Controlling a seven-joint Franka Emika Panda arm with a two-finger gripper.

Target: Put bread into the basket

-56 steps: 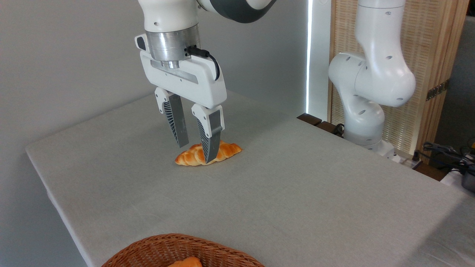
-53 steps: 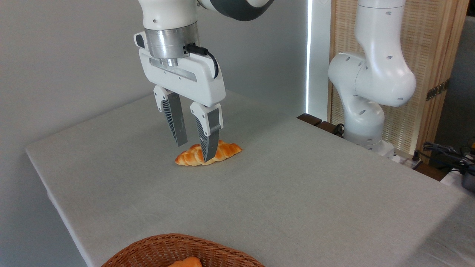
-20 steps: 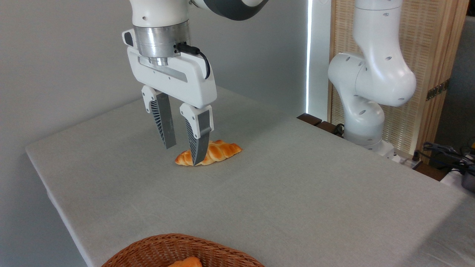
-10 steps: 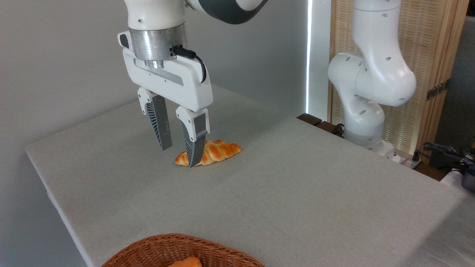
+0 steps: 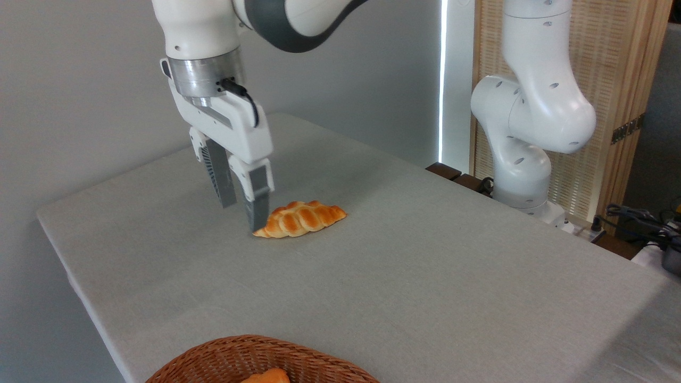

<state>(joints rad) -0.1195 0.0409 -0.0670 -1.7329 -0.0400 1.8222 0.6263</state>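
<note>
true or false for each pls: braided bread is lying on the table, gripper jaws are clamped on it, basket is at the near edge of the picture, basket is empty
1. The braided bread lies on the table. True.
2. The gripper has its jaws clamped on it. False: they hang just left of the loaf, holding nothing.
3. The basket sits at the near edge of the picture. True.
4. The basket is empty. False: a golden bread piece shows inside.

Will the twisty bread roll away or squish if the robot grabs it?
The bread probably won't roll: it lies long and flat on the table. Its glossy crust may be a bit slippery. Whether it squishes can't be told; the gripper isn't holding it.
</note>
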